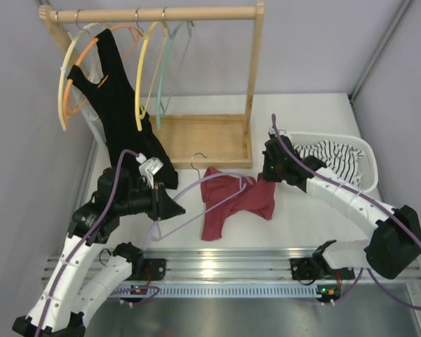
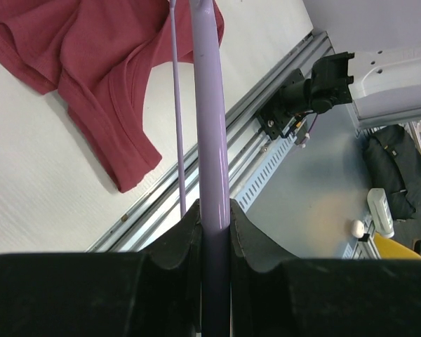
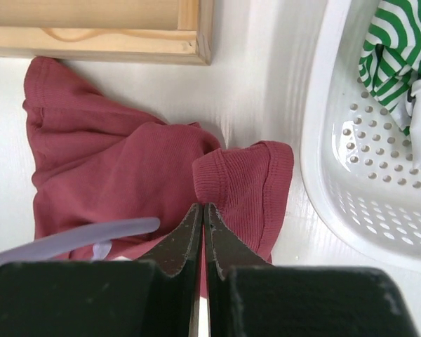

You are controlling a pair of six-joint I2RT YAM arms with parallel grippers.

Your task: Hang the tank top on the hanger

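Observation:
The maroon tank top (image 1: 235, 203) lies crumpled on the white table, in front of the wooden rack's base. The lavender hanger (image 1: 189, 217) slants across it, its metal hook up by the rack base. My left gripper (image 1: 170, 208) is shut on the hanger's lower arm. In the left wrist view the lavender bar (image 2: 212, 126) runs straight out from between the fingers (image 2: 215, 225), with the tank top (image 2: 91, 63) beyond it. My right gripper (image 3: 203, 207) is shut at the tank top's right edge, pinching a raised fold of the fabric (image 3: 112, 161). The hanger's end (image 3: 70, 239) shows just to its left.
A wooden rack (image 1: 203, 137) stands at the back, carrying a black garment (image 1: 119, 105) and a yellow hanger (image 1: 144, 70) among others. A white perforated basket (image 1: 358, 151) holding striped cloth (image 1: 333, 158) sits at the right, close to my right gripper. An aluminium rail (image 1: 217, 263) lines the near edge.

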